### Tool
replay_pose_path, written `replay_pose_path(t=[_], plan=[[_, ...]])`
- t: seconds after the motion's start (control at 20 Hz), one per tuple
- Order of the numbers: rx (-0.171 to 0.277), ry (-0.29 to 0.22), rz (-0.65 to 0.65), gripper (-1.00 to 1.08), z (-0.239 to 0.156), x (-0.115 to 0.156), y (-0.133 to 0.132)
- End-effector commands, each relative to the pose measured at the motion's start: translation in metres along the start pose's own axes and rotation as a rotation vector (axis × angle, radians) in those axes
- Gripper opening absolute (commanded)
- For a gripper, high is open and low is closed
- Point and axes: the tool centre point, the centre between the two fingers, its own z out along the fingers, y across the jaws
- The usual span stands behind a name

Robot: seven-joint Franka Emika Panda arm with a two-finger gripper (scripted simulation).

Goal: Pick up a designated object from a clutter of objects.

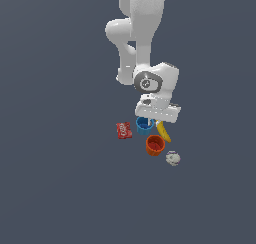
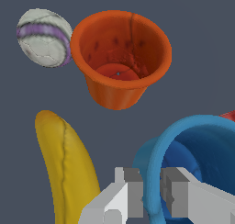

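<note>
The end effector [image 2: 149, 193] is down among the items, its two grey fingers [image 2: 133, 191] set one on each side of the blue cup's [image 2: 202, 147] near wall: one finger outside the rim, the other inside the bowl. The gap between them is narrow, about as wide as the wall that sits in it; whether the pads press on the wall cannot be told for sure. In the exterior view the end effector [image 1: 150, 119] hangs under the white wrist of the arm [image 1: 142, 33], and the blue cup [image 1: 144, 125] sits directly under it, upright, on the dark grey surface [image 1: 60, 188].

Just beside the outer finger lies the yellow banana [image 2: 69, 168], stretched along the surface close to the blue cup; in the exterior view the banana [image 1: 164, 131] pokes out from under the end effector toward the exterior view's right. Further out from the fingers stands the orange-red cup [image 2: 119, 58], upright and open, apart from the blue cup; the exterior view shows it [image 1: 155, 145] nearer the camera. Beyond it rests a small whitish ball [image 2: 44, 37] with a purple band, near the orange-red cup but not touching it. On the far side of the blue cup, a flat red packet [image 1: 124, 130] lies on the surface, toward the exterior view's left.
</note>
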Motion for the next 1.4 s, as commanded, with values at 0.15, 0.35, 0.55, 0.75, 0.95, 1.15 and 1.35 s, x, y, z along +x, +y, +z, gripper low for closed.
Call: replay_pose_path(t=[0.15, 0.35, 0.55, 0.75, 0.95, 1.15, 1.35], plan=[[0.0, 0.0, 0.0, -1.0, -0.001, 0.001, 0.0], [0.0, 0.0, 0.0, -1.0, -0.005, 0.003, -0.001], [0.0, -0.001, 0.0, -1.0, -0.012, 0.008, -0.003], [0.0, -0.001, 0.0, -1.0, -0.022, 0.014, -0.006], [0.001, -0.003, -0.001, -1.0, -0.035, 0.022, -0.009], [0.001, -0.004, -0.001, -1.0, -0.05, 0.031, -0.013], [0.002, -0.005, -0.002, -1.0, -0.067, 0.041, -0.018]])
